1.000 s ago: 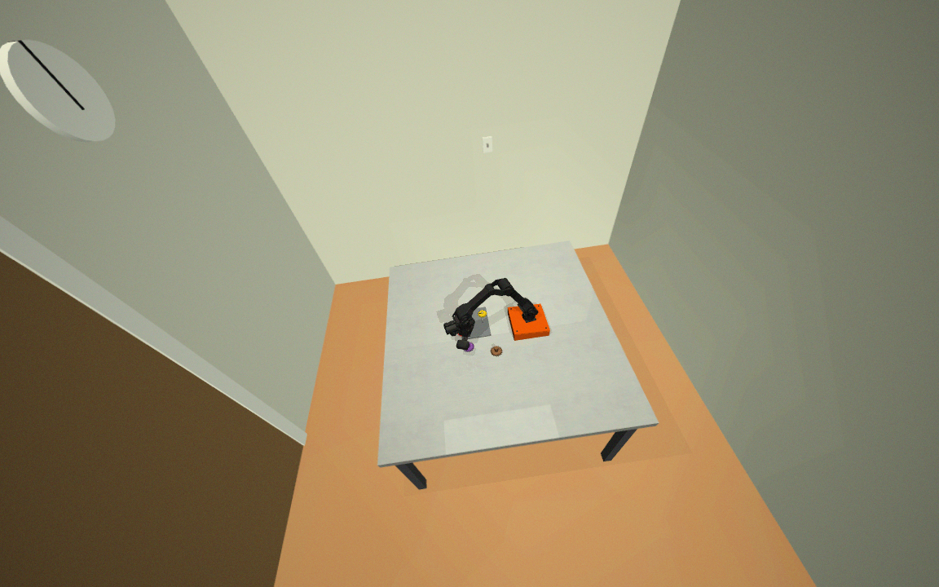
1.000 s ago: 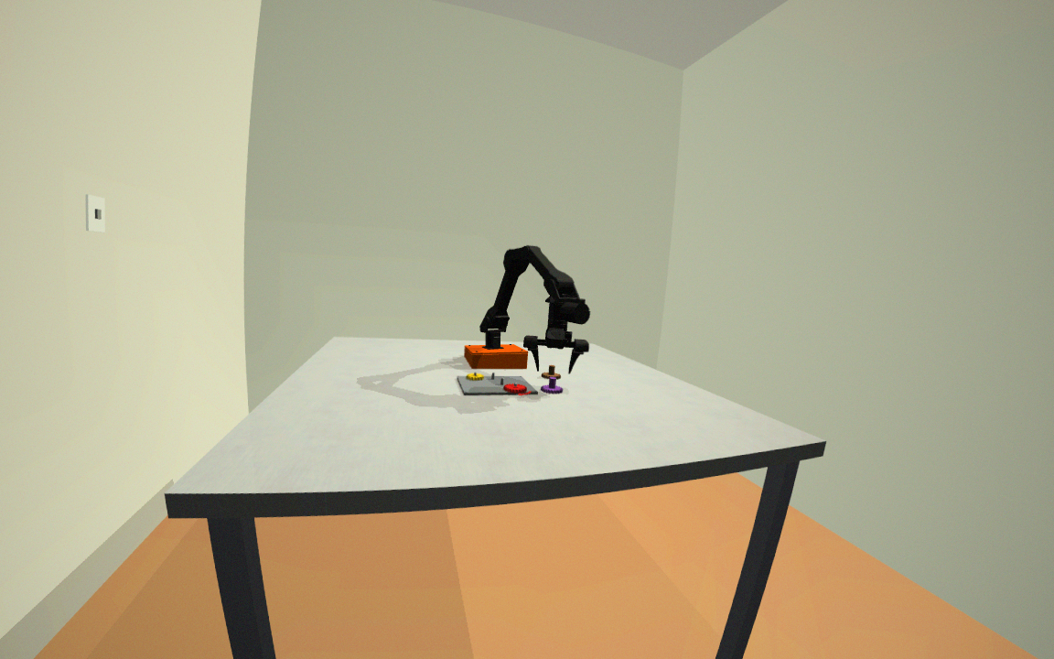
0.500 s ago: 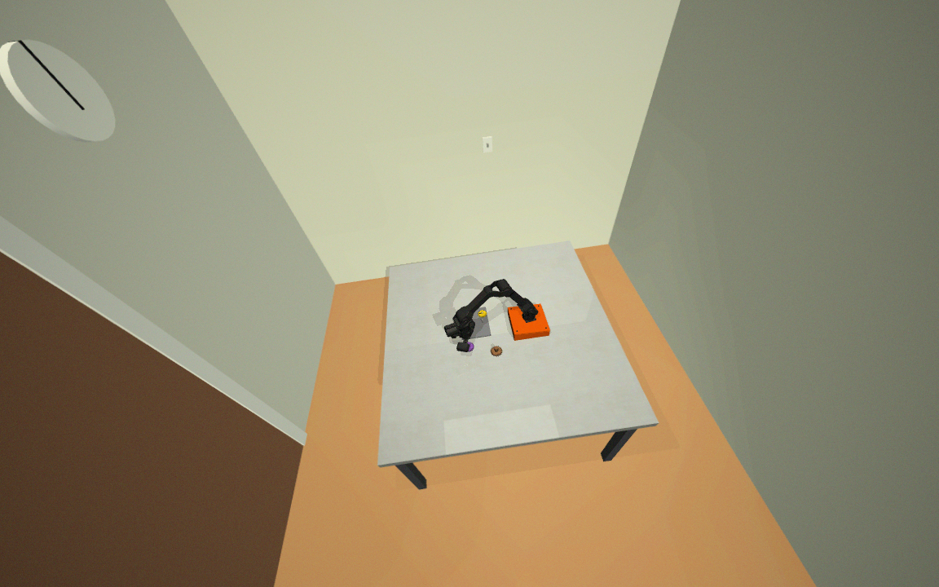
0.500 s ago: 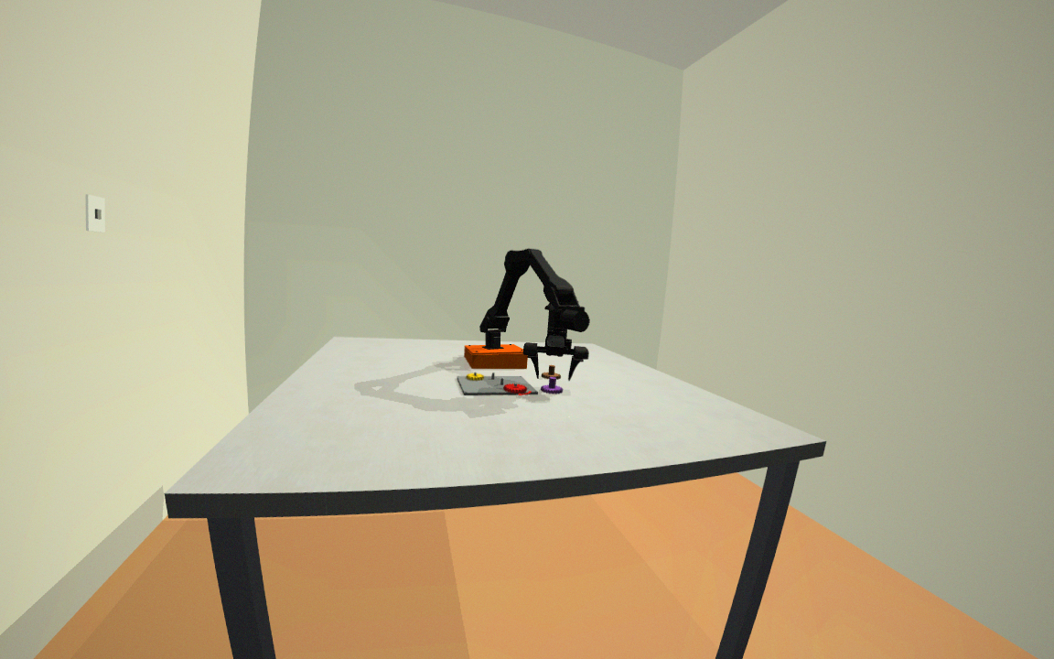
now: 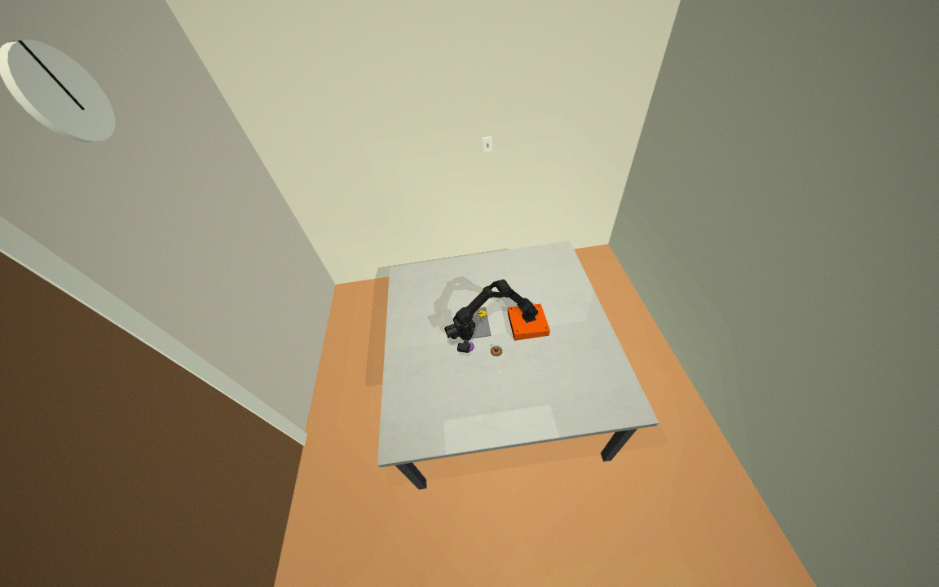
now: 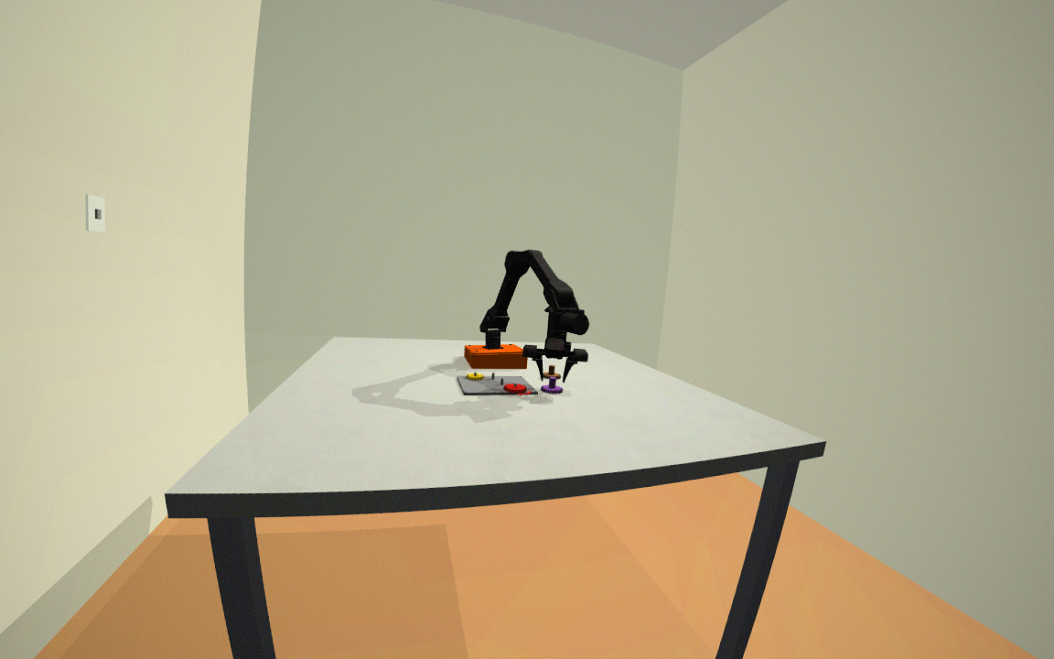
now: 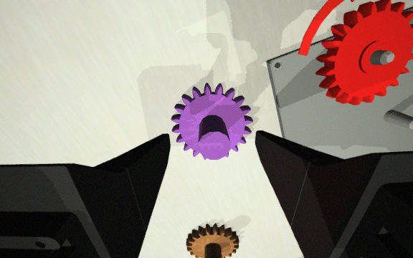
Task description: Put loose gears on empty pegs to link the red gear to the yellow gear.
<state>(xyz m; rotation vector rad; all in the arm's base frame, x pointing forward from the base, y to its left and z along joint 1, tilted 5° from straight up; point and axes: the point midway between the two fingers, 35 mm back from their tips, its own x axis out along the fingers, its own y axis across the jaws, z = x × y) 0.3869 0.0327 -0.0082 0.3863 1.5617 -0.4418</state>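
Observation:
My gripper is open and pointing down. Its fingertips stand on either side of the upright handle of the purple gear, above its disc and not touching it. The brown gear lies flat on the table, behind the purple one in the exterior view. The grey board carries the red gear near one corner and the yellow gear. Two bare pegs show between them, one peg near the red gear, another peg farther off.
The red arrow curves beside the red gear. The orange base of the arm stands beyond the board. The red gear is hidden by the arm in the top view. The board edge is close to my right finger in the wrist view.

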